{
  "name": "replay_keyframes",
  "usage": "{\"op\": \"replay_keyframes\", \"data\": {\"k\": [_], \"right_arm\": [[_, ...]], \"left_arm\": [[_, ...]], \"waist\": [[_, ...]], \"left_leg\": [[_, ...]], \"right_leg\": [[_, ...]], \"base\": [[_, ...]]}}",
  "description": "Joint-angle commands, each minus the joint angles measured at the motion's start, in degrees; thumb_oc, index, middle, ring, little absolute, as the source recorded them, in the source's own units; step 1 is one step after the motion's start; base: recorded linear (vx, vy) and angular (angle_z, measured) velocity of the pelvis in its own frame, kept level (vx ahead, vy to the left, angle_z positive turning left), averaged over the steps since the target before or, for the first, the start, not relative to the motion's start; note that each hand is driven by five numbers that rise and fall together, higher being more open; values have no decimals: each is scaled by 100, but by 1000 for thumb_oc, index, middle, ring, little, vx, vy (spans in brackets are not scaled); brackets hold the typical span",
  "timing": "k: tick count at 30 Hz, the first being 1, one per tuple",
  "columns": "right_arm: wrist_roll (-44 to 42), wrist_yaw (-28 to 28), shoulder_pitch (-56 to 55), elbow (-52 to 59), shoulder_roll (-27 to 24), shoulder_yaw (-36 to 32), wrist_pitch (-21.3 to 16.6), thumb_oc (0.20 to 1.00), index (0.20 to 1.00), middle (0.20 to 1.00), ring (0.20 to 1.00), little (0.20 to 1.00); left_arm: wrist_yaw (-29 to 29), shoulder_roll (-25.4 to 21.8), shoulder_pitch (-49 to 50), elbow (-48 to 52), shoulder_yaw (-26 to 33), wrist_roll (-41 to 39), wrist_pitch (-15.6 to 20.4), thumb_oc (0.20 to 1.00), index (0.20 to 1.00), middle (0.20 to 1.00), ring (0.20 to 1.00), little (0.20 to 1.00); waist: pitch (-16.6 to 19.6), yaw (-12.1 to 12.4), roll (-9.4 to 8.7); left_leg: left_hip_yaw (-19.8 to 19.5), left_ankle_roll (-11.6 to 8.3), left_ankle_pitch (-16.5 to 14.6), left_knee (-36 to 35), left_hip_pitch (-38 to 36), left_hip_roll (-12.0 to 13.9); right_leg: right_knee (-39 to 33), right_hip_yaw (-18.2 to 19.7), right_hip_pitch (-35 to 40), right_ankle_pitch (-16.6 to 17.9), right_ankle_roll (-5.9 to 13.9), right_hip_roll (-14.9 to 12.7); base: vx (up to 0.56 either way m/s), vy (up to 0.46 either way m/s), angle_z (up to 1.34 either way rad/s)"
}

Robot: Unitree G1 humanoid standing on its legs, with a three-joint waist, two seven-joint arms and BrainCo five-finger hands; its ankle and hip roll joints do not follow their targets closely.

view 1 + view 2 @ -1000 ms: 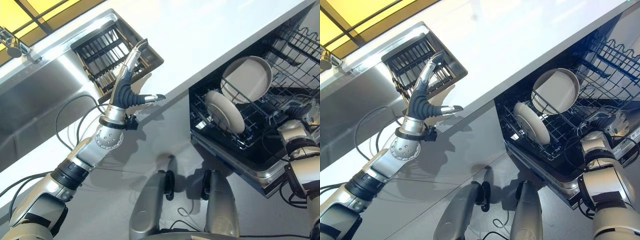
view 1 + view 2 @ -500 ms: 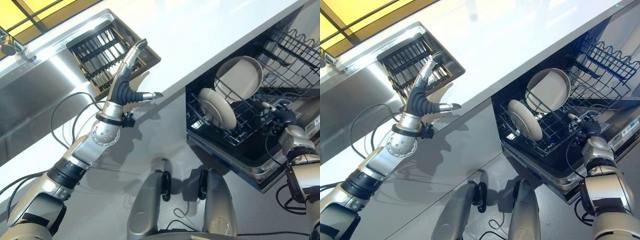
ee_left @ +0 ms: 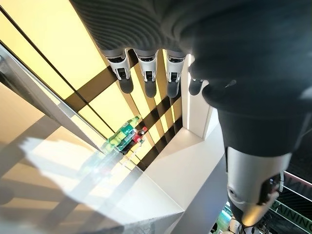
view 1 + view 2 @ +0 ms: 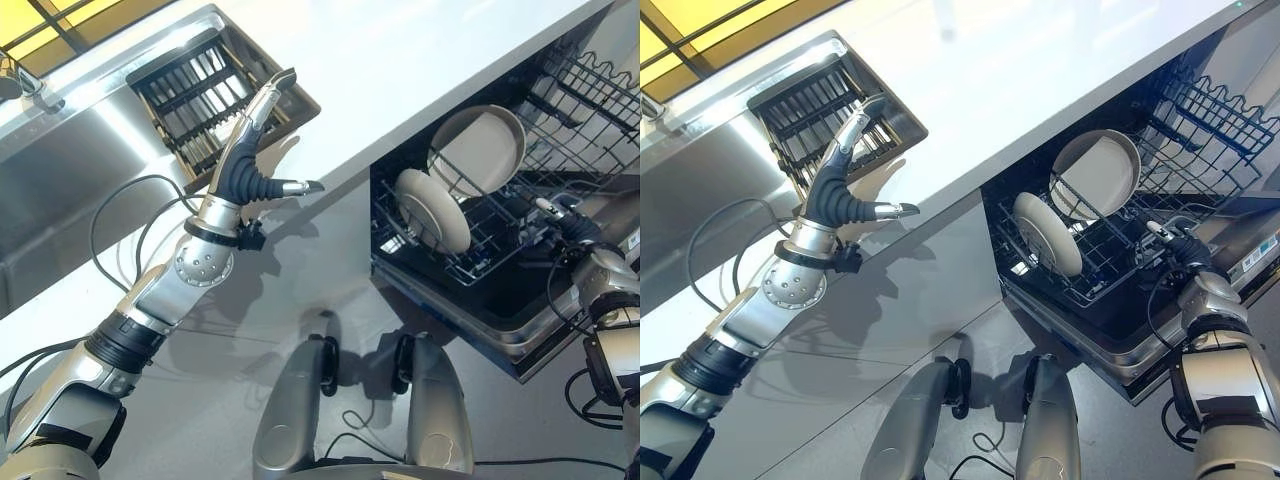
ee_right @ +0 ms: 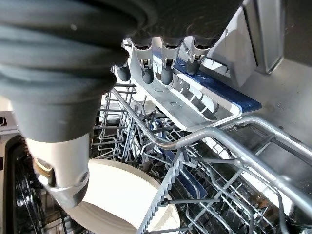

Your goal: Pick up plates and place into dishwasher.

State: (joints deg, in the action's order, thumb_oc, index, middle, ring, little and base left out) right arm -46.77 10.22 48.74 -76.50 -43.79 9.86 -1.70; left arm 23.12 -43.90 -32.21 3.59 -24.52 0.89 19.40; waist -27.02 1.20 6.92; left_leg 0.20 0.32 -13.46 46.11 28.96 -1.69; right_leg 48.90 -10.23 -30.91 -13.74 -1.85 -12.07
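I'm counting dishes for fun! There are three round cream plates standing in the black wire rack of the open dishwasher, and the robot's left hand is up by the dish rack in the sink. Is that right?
Not quite. The left eye view shows two round cream plates, one in front and one behind, standing in the black wire rack, not three. The left hand is indeed up by the dish rack in the sink.

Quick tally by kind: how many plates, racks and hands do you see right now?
Plates: 2, one in front, one behind, both standing in the dishwasher rack
Racks: 2, the dishwasher rack and a dark rack in the sink
Hands: 2, left hand, right hand, both empty
Total: 6
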Motion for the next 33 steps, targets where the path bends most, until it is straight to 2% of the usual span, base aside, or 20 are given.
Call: {"op": "replay_keyframes", "data": {"k": [1,5,12,14,15,16,22,26,27,28,33], "right_arm": [[-462,341,1268,559,266,43,-392,1000,1000,1000,1000,1000],[-739,226,1702,671,266,153,-562,1000,1000,1000,1000,1000],[-1273,276,2195,800,169,278,-555,1000,1000,1000,1000,1000],[-1348,380,2238,774,141,250,-531,1000,1000,1000,1000,1000],[-1360,422,2249,756,128,257,-540,1000,1000,1000,1000,1000],[-1384,448,2260,748,113,264,-544,1000,1000,1000,1000,1000],[-1513,415,2275,899,91,286,-489,1000,1000,1000,1000,1000],[-1466,313,2316,849,57,343,-428,1000,1000,1000,1000,1000],[-1420,248,2318,808,44,360,-413,1000,1000,1000,1000,1000],[-1292,210,2277,722,21,355,-416,1000,1000,1000,1000,1000],[-439,-354,1875,537,-174,335,-339,1000,1000,1000,1000,1000]], "left_arm": [[61,-326,254,16,462,-242,9,1000,1000,1000,1000,1000],[103,-365,338,33,571,-247,27,1000,1000,1000,1000,1000],[56,-490,470,-31,685,-395,189,1000,1000,1000,1000,1000],[65,-525,538,-17,759,-422,275,1000,1000,1000,1000,1000],[70,-545,565,-7,782,-427,297,1000,1000,1000,1000,1000],[64,-564,583,4,800,-426,309,1000,1000,1000,1000,1000],[43,-670,705,-3,909,-475,398,1000,1000,1000,1000,1000],[-9,-654,743,-21,908,-505,493,1000,1000,1000,1000,1000],[-28,-649,750,-46,892,-505,551,1000,1000,1000,1000,1000],[-43,-625,760,-53,878,-499,596,1000,1000,1000,1000,1000],[-44,-569,658,-32,824,-551,616,1000,1000,1000,1000,1000]], "waist": [[-277,498,106],[-275,594,110],[-224,776,48],[-203,836,25],[-174,859,15],[-188,879,11],[-131,954,-50],[-101,962,-78],[-70,952,-90],[-82,941,-98],[-49,819,-198]], "left_leg": [[127,475,-525,266,15,-224],[91,499,-511,307,168,-278],[-14,518,-501,478,494,-348],[-36,537,-527,513,499,-355],[-79,528,-688,580,451,-372],[-47,538,-555,552,493,-354],[-78,510,-539,544,441,-325],[-72,510,-539,519,403,-312],[-109,495,-682,554,346,-325],[-65,513,-556,509,368,-295],[27,562,-596,452,245,-207]], "right_leg": [[174,103,172,-278,-175,81],[308,87,20,-349,-205,113],[539,4,-246,-429,-244,118],[564,-28,-233,-454,-254,108],[628,14,-182,-599,-204,128],[591,-56,-201,-486,-259,93],[571,-123,-85,-491,-260,47],[523,-138,-37,-476,-264,50],[551,-82,11,-594,-217,81],[501,-144,-10,-476,-275,54],[355,-75,84,-408,-275,116]], "base": [[39,-57,-3],[-4,-47,-5],[-18,-20,2],[56,-16,3],[35,-20,10],[38,-15,10],[26,-14,20],[15,15,4],[-18,68,3],[-21,95,0],[-55,105,0]]}}
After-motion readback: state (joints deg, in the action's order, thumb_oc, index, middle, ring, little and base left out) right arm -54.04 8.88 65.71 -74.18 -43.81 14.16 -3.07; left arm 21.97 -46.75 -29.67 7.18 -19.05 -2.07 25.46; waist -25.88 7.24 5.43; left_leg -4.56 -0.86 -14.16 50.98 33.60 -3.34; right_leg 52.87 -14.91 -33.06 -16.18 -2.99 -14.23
